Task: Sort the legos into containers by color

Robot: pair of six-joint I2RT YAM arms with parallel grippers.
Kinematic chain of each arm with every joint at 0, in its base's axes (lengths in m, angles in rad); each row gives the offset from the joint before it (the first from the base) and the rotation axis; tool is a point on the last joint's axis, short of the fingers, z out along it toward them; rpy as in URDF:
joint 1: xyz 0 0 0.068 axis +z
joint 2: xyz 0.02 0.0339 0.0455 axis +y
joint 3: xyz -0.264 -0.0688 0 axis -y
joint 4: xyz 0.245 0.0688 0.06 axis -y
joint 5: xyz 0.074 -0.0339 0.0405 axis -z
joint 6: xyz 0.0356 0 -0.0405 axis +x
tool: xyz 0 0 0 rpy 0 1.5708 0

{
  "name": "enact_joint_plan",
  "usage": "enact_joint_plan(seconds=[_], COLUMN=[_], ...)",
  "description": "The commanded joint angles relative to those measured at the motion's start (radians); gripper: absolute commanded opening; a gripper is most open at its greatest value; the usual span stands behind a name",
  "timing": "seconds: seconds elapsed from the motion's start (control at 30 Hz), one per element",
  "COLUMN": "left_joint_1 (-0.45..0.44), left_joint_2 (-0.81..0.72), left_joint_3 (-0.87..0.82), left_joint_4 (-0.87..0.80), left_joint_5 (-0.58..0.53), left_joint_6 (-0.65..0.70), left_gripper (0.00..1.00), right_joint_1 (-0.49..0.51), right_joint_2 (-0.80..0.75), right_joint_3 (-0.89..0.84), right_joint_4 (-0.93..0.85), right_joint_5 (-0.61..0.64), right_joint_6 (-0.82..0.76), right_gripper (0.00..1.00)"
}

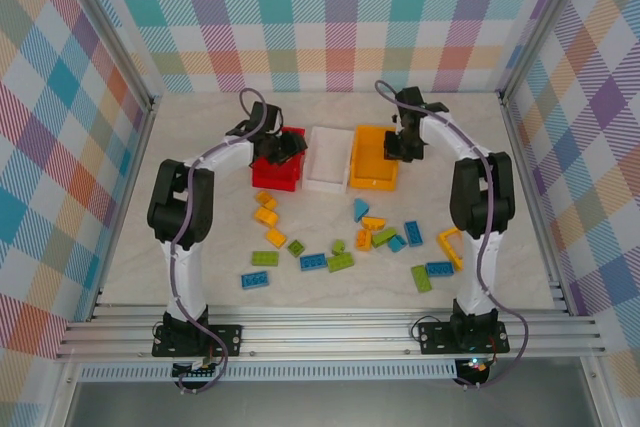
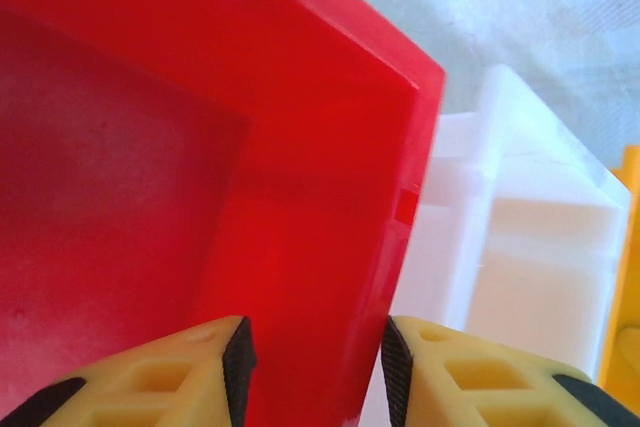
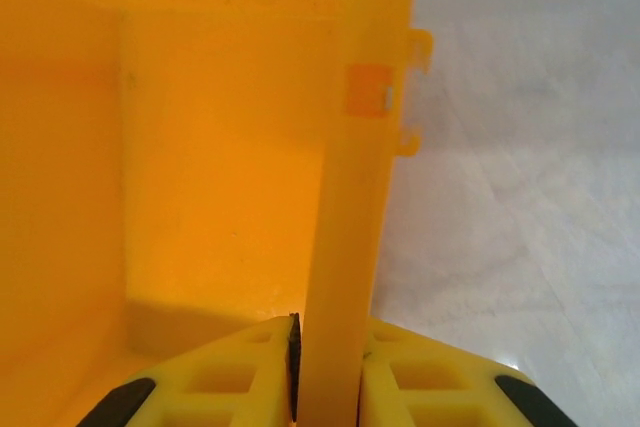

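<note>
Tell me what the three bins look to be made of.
Red bin: hard moulded plastic, likely; smooth, slightly glossy walls with a crisp rim. White bin: same, faintly translucent. Orange-yellow bin: same; thin wall, moulded clip tabs, soft sheen.

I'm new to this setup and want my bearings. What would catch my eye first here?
Both arms reach to the three bins at the back: the left gripper pinches the wall of the red bin that faces the white bin, and the right gripper pinches the outer right wall of the orange-yellow bin. The legos, green, blue and orange-yellow, lie scattered on the table nearer the arm bases.
</note>
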State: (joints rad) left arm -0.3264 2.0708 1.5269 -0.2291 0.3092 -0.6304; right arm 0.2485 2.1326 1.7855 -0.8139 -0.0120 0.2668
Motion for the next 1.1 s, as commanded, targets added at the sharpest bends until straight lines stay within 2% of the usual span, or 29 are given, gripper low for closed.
enact_joint_plan(seconds=[0.0, 0.1, 0.27, 0.37, 0.4, 0.47, 0.7, 0.83, 0.93, 1.07], left_joint_1=[-0.017, -0.025, -0.035, -0.035, -0.036, -0.035, -0.036, -0.042, -0.062, -0.155], left_joint_2=[0.028, 0.041, 0.024, 0.003, -0.005, -0.027, -0.127, -0.213, -0.300, -0.470], left_joint_3=[0.059, 0.078, 0.078, 0.082, 0.084, 0.087, 0.089, 0.052, -0.006, -0.158], left_joint_4=[0.045, 0.048, 0.002, -0.040, -0.078, -0.115, -0.183, -0.185, -0.161, -0.081], left_joint_5=[-0.017, -0.026, -0.116, -0.178, -0.193, -0.229, -0.307, -0.329, -0.330, -0.291], left_joint_6=[-0.063, -0.095, -0.093, -0.080, -0.071, -0.058, -0.037, -0.022, 0.003, 0.047], left_gripper=[0.41, 0.41, 0.44, 0.49, 0.50, 0.51, 0.56, 0.63, 0.67, 0.70], right_joint_1=[0.020, 0.024, 0.025, 0.022, 0.021, 0.021, 0.021, 0.021, 0.021, 0.042], right_joint_2=[0.067, 0.134, 0.239, 0.272, 0.269, 0.247, 0.057, -0.107, -0.270, -0.522], right_joint_3=[0.116, 0.236, 0.430, 0.474, 0.466, 0.432, 0.292, 0.195, 0.034, -0.316], right_joint_4=[-0.069, -0.118, -0.203, -0.234, -0.233, -0.218, -0.152, -0.134, -0.094, -0.020], right_joint_5=[-0.051, -0.040, -0.041, -0.019, -0.007, 0.019, 0.082, 0.137, 0.128, 0.090], right_joint_6=[-0.039, -0.062, -0.098, -0.097, -0.092, -0.077, -0.033, -0.002, 0.051, 0.156], right_gripper=[0.22, 0.21, 0.22, 0.22, 0.27, 0.38, 0.57, 0.70, 0.74, 0.74])
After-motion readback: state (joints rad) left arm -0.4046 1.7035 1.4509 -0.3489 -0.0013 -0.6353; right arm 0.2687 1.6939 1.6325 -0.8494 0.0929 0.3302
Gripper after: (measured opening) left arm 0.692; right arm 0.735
